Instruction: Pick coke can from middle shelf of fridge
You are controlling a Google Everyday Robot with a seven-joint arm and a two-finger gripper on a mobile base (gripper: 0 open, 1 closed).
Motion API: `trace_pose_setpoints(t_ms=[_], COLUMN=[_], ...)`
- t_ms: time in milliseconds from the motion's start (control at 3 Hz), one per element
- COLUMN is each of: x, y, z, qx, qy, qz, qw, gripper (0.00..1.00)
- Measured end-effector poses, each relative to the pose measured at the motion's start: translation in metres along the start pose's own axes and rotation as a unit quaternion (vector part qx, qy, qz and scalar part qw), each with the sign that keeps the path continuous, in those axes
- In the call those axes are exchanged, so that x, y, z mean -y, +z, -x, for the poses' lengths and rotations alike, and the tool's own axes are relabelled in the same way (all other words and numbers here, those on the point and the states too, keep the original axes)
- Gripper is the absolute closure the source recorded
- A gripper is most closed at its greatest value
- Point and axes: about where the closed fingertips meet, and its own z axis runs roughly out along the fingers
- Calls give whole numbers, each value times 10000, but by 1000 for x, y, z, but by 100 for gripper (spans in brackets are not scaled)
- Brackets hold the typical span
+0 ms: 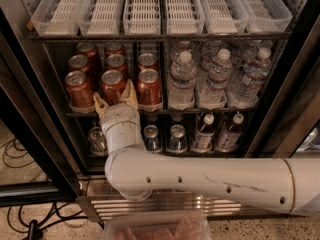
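Note:
The fridge point(295, 79) stands open with dark framing. Its middle shelf point(165, 111) holds several red coke cans in three lanes at the left. The front can of the middle lane point(112, 85) sits between my gripper's two tan fingers. My gripper point(115, 100) reaches in from below on the white arm, its fingers open either side of that can's lower part. Front cans of the left lane point(78, 89) and right lane point(148, 86) stand close beside it. I cannot tell whether the fingers touch the can.
Water bottles point(216, 79) fill the right half of the middle shelf. White slotted lanes point(145, 9) lie on the shelf above. Blue and silver cans point(176, 137) and small bottles point(202, 132) stand below. The ribbed steel base panel point(200, 209) and floor cables point(20, 159) are beneath.

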Motion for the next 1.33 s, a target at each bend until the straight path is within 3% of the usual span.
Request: trace_pose_setpoints(t_ms=[1000,1333], x=[3,3], y=[2,2], z=[0,0], qx=[3,3], qy=[127,128], qz=[2,2], qw=[9999,9999], gripper=[100,100])
